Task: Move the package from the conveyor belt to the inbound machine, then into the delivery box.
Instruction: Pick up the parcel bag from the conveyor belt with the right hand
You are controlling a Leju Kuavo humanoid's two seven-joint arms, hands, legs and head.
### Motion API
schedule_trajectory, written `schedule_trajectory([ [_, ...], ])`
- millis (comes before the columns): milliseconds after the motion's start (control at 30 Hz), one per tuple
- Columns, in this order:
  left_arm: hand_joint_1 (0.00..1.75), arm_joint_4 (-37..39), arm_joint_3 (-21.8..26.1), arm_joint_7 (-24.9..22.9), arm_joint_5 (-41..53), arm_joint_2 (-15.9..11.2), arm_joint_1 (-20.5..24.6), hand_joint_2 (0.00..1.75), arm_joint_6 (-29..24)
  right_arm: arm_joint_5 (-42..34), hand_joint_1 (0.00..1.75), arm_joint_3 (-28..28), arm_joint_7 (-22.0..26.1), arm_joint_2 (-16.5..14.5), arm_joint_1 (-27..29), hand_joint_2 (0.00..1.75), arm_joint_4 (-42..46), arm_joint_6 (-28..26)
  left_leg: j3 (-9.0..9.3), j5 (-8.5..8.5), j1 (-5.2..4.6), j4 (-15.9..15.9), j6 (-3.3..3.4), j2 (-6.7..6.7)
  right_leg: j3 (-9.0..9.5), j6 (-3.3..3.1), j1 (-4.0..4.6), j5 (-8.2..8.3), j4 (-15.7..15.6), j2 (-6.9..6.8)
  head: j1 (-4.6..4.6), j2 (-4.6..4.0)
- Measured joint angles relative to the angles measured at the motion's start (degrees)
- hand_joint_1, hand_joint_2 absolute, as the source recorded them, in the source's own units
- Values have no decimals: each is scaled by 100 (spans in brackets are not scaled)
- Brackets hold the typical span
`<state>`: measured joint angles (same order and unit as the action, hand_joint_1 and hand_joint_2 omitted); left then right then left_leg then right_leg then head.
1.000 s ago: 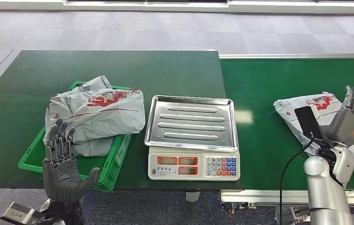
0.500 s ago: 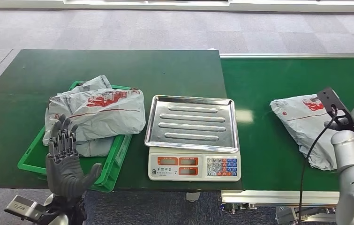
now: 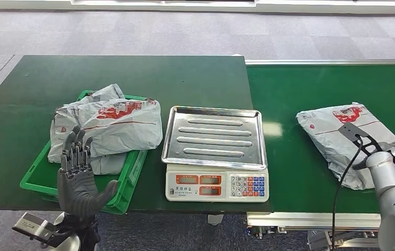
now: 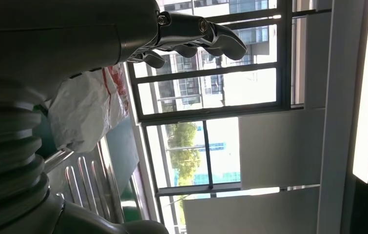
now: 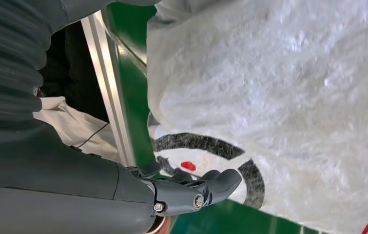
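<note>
My left hand (image 3: 80, 180) is raised in front of the near edge of the green table (image 3: 17, 104), palm toward me, the fingers straight and apart, and it holds nothing. In the left wrist view the fingertips (image 4: 221, 41) are slightly bent in the air, with nothing between them. Just behind this hand is the green delivery box (image 3: 38, 172), a low tray in which two grey packages (image 3: 111, 125) with red print lie one on the other; they hang a little over its rim. To the right of the box stands the inbound machine (image 3: 215, 151), a scale with a ribbed steel pan on top and a keypad with three small displays at the front. Nothing lies on the pan.

More to the right is the conveyor belt (image 3: 310, 83), also green. The package (image 3: 336, 130) lies flat on it, near the right side, grey with a red mark and a red line. My right hand (image 5: 191, 192) is at the near edge of this package, beside the belt's metal rail; the fingers are open close to the plastic, but they do not hold it yet. My right forearm (image 3: 394, 193) covers the near corner of the package in the head view.
</note>
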<state>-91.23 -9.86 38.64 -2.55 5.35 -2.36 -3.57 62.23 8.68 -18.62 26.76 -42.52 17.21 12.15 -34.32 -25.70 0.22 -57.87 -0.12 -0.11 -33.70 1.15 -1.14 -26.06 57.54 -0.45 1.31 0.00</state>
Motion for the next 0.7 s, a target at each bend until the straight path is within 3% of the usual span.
schedule_trajectory([
  [500,0,54,-21,-28,78,3,40,175,63,33,0,0,88,-86,179,175,-139,280,-1,0,1,0,0,-1,-1,0,1,-1,0,0,0,0],
  [533,0,55,-21,-35,87,4,40,175,67,34,30,0,93,-97,208,175,-145,307,-1,0,1,0,0,-1,-1,0,1,-1,0,-1,0,0],
  [633,0,76,-22,-57,130,10,42,175,99,37,160,0,97,-126,282,175,-156,445,-1,0,0,0,0,-1,-1,0,1,-1,0,0,0,0],
  [667,0,86,-23,-61,142,13,42,175,111,37,175,0,103,-133,303,175,-162,483,-1,0,0,0,0,-1,-1,0,1,-1,0,0,0,0],
  [700,0,95,-24,-64,148,16,42,175,119,37,175,0,112,-139,322,175,-168,519,-1,0,0,0,0,-1,-1,0,1,-1,0,0,0,0],
])
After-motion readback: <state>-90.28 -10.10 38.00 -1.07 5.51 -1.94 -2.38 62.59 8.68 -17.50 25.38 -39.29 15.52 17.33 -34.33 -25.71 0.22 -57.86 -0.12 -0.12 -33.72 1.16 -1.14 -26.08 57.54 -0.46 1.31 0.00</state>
